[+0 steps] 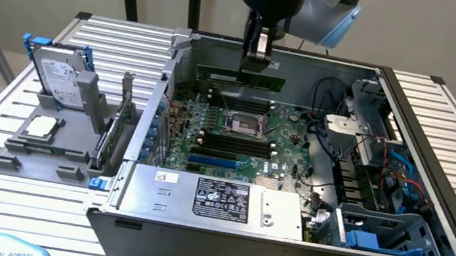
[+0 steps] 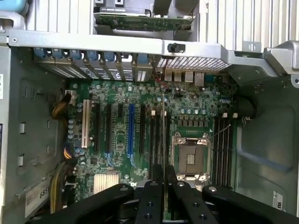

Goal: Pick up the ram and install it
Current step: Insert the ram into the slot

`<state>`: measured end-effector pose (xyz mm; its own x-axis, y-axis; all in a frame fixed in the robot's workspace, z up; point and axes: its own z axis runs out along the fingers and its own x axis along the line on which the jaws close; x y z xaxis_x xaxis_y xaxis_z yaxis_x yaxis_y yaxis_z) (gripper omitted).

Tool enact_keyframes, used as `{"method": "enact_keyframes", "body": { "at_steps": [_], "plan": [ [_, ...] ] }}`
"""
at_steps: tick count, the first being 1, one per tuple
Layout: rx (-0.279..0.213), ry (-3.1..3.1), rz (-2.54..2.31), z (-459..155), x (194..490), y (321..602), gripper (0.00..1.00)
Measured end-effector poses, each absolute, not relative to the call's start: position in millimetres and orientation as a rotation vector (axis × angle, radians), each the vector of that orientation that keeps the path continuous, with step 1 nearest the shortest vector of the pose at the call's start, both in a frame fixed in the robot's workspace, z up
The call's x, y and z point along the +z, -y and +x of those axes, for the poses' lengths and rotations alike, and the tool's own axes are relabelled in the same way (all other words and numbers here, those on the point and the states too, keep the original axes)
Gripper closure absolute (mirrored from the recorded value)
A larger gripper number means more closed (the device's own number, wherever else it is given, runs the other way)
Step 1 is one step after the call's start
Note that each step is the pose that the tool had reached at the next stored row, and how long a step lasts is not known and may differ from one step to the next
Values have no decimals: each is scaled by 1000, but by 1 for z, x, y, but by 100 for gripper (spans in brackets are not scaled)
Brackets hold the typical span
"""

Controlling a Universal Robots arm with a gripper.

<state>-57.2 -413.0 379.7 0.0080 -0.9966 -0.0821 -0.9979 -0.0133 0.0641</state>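
The ram [image 1: 242, 77] is a long thin green stick, held level above the far end of the motherboard [image 1: 236, 136] inside the open computer case [image 1: 282, 251]. My gripper [image 1: 253, 69] comes down from above and is shut on the stick's top edge near its middle. In the wrist view the ram [image 2: 163, 135] shows edge-on as a thin line between the black fingers [image 2: 152, 198], over the black memory slots [image 2: 154, 140] beside the CPU socket [image 2: 190, 156]. More black slots [image 2: 222, 144] lie on the socket's other side.
A grey stand [image 1: 38, 166] at the exterior view's left holds a hard drive [image 1: 59, 79], a CPU chip [image 1: 41, 128] and a card with a metal bracket [image 1: 115, 123]. A power supply [image 1: 210, 198] fills the case's near side. Cables and a drive cage [image 1: 382, 231] sit at the right.
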Motion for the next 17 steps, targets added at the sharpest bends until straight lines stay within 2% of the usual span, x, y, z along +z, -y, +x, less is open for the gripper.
{"method": "enact_keyframes", "body": {
  "at_steps": [5, 17],
  "plan": [
    [155, -2205, -2222, -53, 372, 404, 86],
    [144, -2237, -2199, -41, 356, 402, 86]
  ]
}}
